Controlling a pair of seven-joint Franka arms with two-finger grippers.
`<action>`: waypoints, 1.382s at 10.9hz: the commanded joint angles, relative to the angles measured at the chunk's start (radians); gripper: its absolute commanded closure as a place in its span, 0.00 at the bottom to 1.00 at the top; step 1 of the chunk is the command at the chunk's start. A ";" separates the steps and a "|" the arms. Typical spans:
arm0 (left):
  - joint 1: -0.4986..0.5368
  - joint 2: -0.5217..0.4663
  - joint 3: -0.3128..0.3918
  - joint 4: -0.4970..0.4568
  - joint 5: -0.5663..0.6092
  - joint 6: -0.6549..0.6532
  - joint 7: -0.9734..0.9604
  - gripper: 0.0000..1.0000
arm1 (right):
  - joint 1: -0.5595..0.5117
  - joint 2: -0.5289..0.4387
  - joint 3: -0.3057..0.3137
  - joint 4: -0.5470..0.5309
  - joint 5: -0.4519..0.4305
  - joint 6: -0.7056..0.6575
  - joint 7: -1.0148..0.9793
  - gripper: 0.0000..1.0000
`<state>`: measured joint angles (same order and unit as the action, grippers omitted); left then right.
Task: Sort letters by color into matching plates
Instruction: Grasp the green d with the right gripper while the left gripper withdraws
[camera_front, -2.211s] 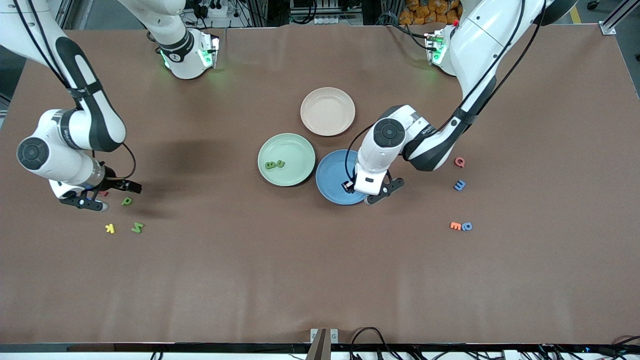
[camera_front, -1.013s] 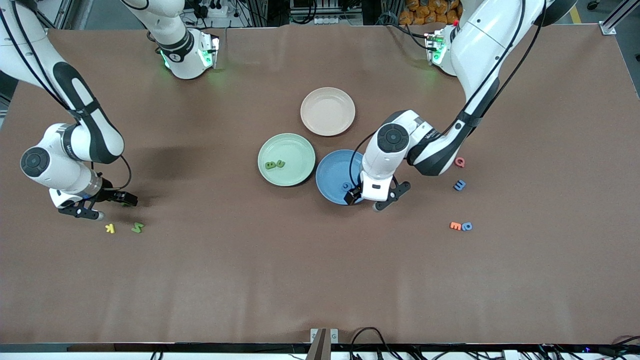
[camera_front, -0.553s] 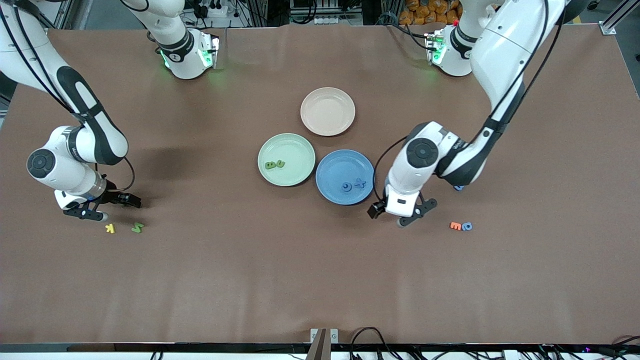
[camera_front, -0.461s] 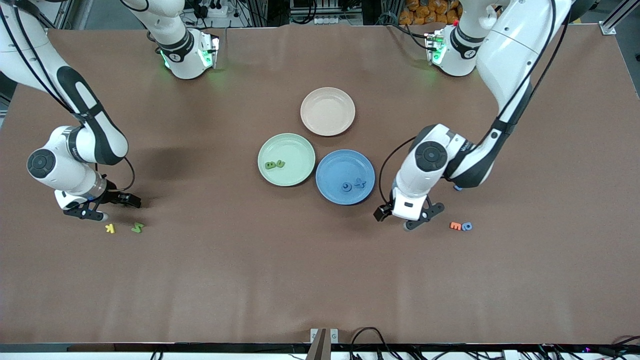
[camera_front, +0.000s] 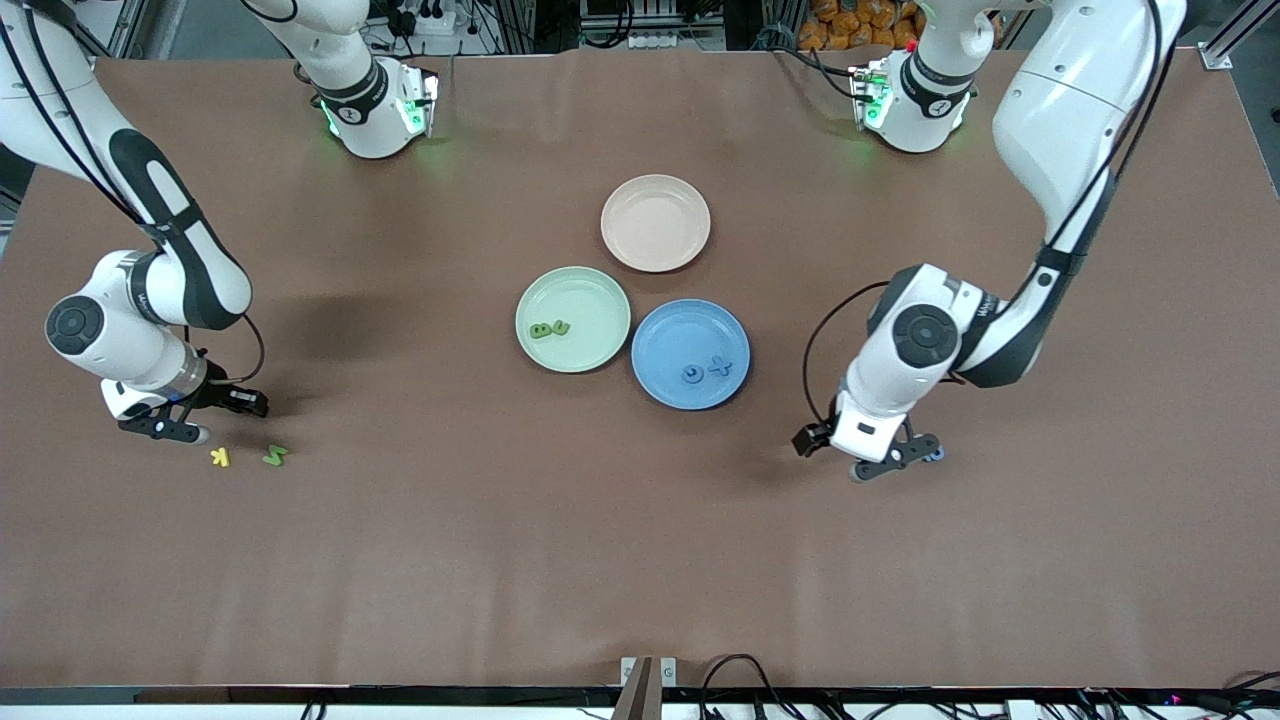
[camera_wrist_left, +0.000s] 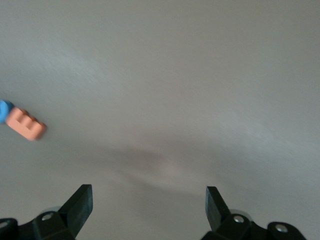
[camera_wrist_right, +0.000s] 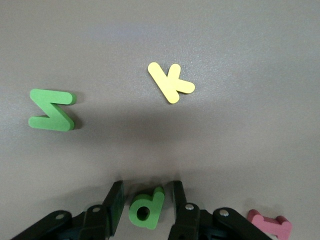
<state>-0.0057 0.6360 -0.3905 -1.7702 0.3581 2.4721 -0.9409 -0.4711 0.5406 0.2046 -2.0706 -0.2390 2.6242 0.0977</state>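
Note:
The mint green plate (camera_front: 592, 298) holds two green letters (camera_front: 550, 328). The blue plate (camera_front: 668, 335) beside it holds two blue letters (camera_front: 705, 371). My right gripper (camera_front: 200, 415) is low at the table near the right arm's end. It is open, with a finger on each side of a green letter (camera_wrist_right: 146, 207) and a small gap on both sides (camera_wrist_right: 146, 192). A green Z (camera_front: 275, 455) (camera_wrist_right: 51, 110) lies close by. My left gripper (camera_front: 872, 457) (camera_wrist_left: 148, 194) is wide open and empty over bare table, beside a blue letter (camera_front: 937, 455) (camera_wrist_left: 4, 111).
A beige-pink plate (camera_front: 655, 222) lies farther from the camera than the other two plates. A yellow K (camera_front: 220, 457) (camera_wrist_right: 170, 82) lies beside the green Z. A pink letter (camera_wrist_right: 272, 225) lies by the right gripper. An orange E (camera_wrist_left: 27, 125) touches the blue letter.
My left gripper left the blue plate, with a second blue letter now lying in it, and moved to the orange E and blue letter. My right gripper shifted over the green letter.

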 joint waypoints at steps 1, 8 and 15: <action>0.023 -0.013 -0.004 -0.038 0.030 -0.007 0.111 0.00 | -0.018 -0.016 0.006 -0.032 -0.026 0.002 -0.001 0.53; 0.229 -0.007 -0.001 -0.041 0.048 -0.007 0.335 0.00 | -0.023 -0.045 0.006 -0.080 -0.043 0.028 -0.003 0.55; 0.354 0.014 0.001 -0.063 0.039 -0.004 0.273 0.00 | -0.023 -0.039 0.007 -0.078 -0.045 0.045 -0.003 0.83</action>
<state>0.3140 0.6398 -0.3765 -1.8330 0.3920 2.4700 -0.5640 -0.4761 0.5100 0.2080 -2.1228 -0.2572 2.6516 0.0968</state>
